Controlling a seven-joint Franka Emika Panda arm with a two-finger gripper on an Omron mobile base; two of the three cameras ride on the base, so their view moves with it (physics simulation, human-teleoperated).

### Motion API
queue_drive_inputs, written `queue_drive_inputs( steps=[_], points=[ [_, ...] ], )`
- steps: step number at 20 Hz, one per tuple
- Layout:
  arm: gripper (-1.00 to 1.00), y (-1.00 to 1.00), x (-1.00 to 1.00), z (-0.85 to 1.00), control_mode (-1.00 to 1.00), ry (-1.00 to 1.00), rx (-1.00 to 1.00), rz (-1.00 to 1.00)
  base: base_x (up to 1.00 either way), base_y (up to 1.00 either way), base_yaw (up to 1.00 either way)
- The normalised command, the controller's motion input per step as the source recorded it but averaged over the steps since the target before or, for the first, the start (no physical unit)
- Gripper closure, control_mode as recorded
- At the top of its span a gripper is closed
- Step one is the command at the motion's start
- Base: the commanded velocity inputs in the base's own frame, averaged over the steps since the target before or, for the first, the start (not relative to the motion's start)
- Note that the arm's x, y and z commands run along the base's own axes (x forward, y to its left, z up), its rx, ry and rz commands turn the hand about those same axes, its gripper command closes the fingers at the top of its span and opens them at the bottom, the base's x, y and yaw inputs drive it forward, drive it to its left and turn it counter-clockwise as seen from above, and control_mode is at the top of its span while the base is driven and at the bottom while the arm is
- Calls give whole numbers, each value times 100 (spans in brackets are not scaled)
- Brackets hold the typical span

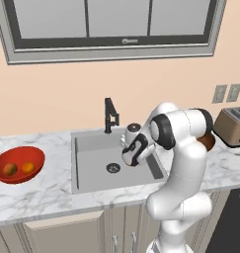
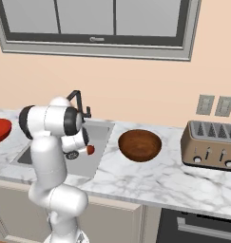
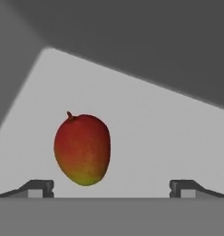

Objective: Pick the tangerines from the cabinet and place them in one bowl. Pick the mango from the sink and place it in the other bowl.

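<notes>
Tangerines are bowled; the mango is yet to be lifted.

Nearest you, the hand [image 3: 111,188] hangs low in the sink [image 1: 89,170] with its fingers spread wide and nothing between them. The mango [image 3: 82,149] lies on the basin floor just ahead, a little toward one fingertip and touching neither, so you'll likely need to centre the hand before pinching. A red sliver of the fruit [image 2: 90,150] peeks out beside the hand in the right base view. Farther off on the counter [image 2: 150,182], the brown bowl [image 2: 139,144] sits beside the sink, ready to take the mango. Off to the other side, the red bowl [image 1: 18,164] holds two orange fruits, which I judge to be the tangerines [image 1: 27,167], so that half looks finished.
</notes>
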Motion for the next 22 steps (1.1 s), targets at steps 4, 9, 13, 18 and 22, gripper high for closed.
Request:
queue_drive_inputs(
  steps=[4, 9, 13, 18, 22],
  points=[
    [-100, 0, 31, -30, -100, 0, 0, -2, 0, 0, 0],
    [-100, 0, 25, -32, -100, 0, 0, -2, 0, 0, 0],
    [-100, 0, 23, -41, -100, 0, 0, -2, 0, 0, 0],
    [100, 0, 21, -32, -100, -1, 0, -1, 0, 0, 0],
    [100, -29, -9, 24, -100, -1, 3, -2, 0, 0, 0]
  ],
)
